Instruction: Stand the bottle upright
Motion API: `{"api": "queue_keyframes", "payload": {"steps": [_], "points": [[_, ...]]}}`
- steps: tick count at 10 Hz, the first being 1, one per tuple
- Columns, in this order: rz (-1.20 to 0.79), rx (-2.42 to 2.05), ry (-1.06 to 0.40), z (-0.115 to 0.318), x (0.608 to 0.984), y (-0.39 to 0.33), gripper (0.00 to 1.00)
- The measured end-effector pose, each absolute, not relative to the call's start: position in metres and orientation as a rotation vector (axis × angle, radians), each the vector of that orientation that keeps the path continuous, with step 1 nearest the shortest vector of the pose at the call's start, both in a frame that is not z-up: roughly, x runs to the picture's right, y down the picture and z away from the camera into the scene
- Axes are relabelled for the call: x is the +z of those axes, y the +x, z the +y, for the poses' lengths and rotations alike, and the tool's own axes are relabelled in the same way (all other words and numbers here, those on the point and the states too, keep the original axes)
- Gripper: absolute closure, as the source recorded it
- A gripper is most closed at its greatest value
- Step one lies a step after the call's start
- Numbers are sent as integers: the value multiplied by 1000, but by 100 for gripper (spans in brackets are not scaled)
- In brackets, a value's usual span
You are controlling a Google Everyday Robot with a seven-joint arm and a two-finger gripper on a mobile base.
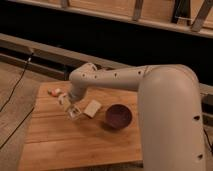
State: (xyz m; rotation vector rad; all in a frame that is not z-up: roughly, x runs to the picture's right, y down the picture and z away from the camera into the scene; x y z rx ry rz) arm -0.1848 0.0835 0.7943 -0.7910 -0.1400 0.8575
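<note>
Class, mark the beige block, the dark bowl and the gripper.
beige block [92,107]: camera view, top face.
dark bowl [118,116]: camera view, bare inside.
gripper [75,111]: camera view, its tip, just left of the block.

The slatted wooden table [60,145] carries a flat beige square block [92,108], a dark maroon bowl [118,116] and a small pale object [55,92], the gripper [75,111] low beside the block.

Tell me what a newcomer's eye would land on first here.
The big white robot arm dominates, stretching from the right foreground across the wooden table, with its gripper low over the table's left-centre. Just right of the gripper lie a flat beige square block and a dark round bowl. A small pale object sits near the table's far left corner.
</note>
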Motion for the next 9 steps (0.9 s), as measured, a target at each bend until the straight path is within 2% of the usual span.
{"api": "queue_keyframes", "payload": {"steps": [5,9], "points": [[-281,703,-1018,63,771,-212,100],[-421,660,-1136,60,803,-242,100]]}}
